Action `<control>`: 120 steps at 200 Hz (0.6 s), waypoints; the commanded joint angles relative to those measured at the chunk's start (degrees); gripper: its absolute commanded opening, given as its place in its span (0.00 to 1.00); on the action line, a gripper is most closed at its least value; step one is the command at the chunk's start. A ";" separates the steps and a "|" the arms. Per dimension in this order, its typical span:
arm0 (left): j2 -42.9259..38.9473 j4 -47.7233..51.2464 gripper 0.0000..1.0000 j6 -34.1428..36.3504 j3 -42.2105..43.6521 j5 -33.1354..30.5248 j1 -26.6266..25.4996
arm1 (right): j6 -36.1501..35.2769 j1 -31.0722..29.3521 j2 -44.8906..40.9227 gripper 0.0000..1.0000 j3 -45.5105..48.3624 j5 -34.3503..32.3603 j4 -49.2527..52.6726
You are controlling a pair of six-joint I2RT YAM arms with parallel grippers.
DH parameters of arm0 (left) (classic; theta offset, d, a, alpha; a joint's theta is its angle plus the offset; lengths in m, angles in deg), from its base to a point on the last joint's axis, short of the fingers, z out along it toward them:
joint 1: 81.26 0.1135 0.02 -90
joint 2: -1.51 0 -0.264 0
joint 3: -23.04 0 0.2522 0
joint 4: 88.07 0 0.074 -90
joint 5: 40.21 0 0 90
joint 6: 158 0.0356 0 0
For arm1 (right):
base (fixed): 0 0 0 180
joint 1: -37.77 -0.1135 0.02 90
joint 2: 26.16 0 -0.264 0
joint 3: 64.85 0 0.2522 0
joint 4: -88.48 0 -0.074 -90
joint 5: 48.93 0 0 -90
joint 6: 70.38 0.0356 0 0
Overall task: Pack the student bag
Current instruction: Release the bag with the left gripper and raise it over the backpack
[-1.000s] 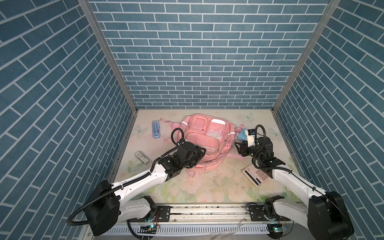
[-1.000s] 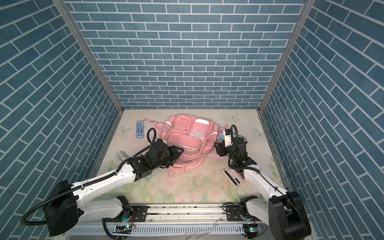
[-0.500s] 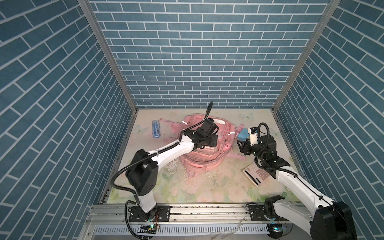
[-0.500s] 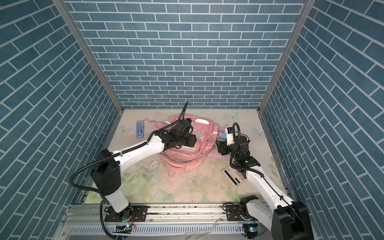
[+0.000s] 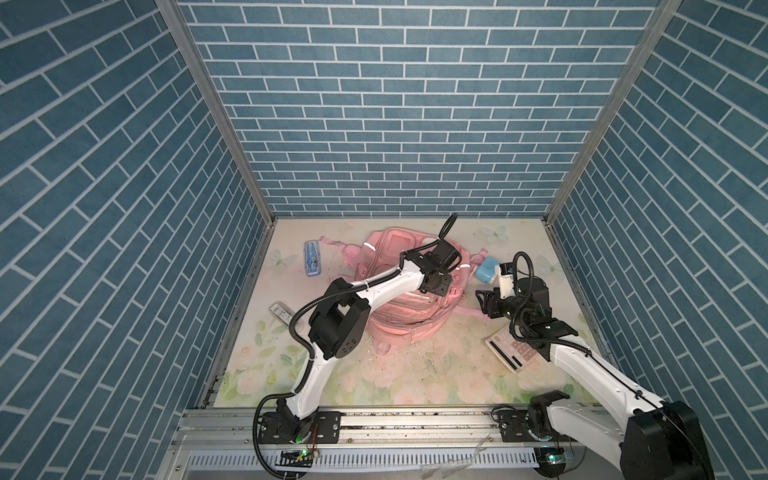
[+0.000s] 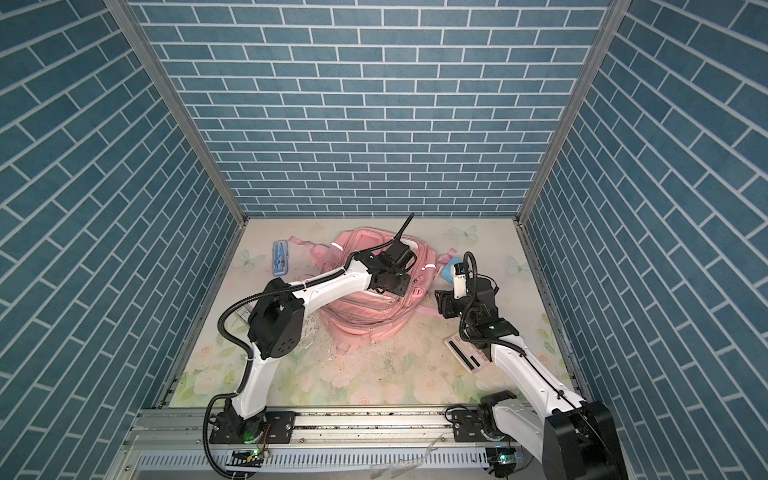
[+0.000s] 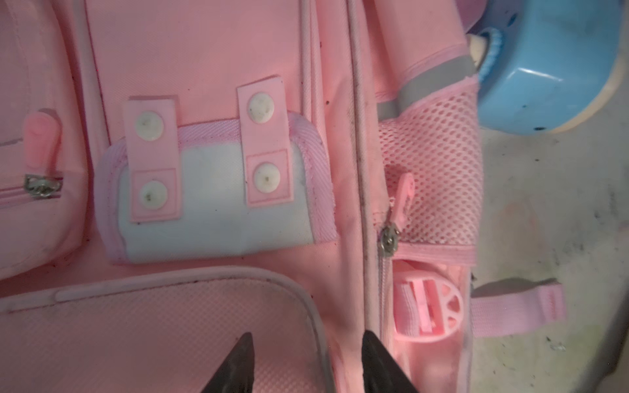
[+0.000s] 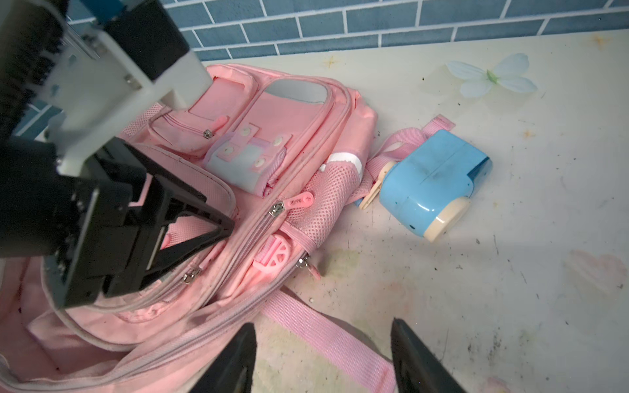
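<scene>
- The student bag (image 5: 409, 322) lies flat towards the back of the worktop (image 5: 415, 374), with its front pockets facing up.
- The left end effector (image 7: 306, 360) hovers over the bag's front, released and empty. The zipper pull (image 7: 401, 194) sits off to one side of its fingertips, so closing here would likely pinch only loose fabric.
- The right end effector (image 8: 323, 354), also released and empty, hangs above a pink strap (image 8: 326, 337). If it descends, it could snag the strap and drag the bag.
- A blue plastic device (image 8: 432, 183) rests against the mesh side pocket, so a shifting bag could shove it away.
</scene>
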 commanded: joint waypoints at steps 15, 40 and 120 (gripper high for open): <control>5.54 8.18 0.52 -4.42 -7.38 -8.49 -0.98 | 0.54 0.10 -0.26 0.62 0.43 -0.17 -0.53; 5.40 7.43 0.51 -6.96 -6.93 -10.82 -1.06 | 0.27 0.05 -0.06 0.60 0.94 0.55 -1.02; 2.03 3.41 0.49 -9.57 -0.52 -7.52 -0.31 | 0.01 0.11 0.12 0.60 1.85 1.90 -2.33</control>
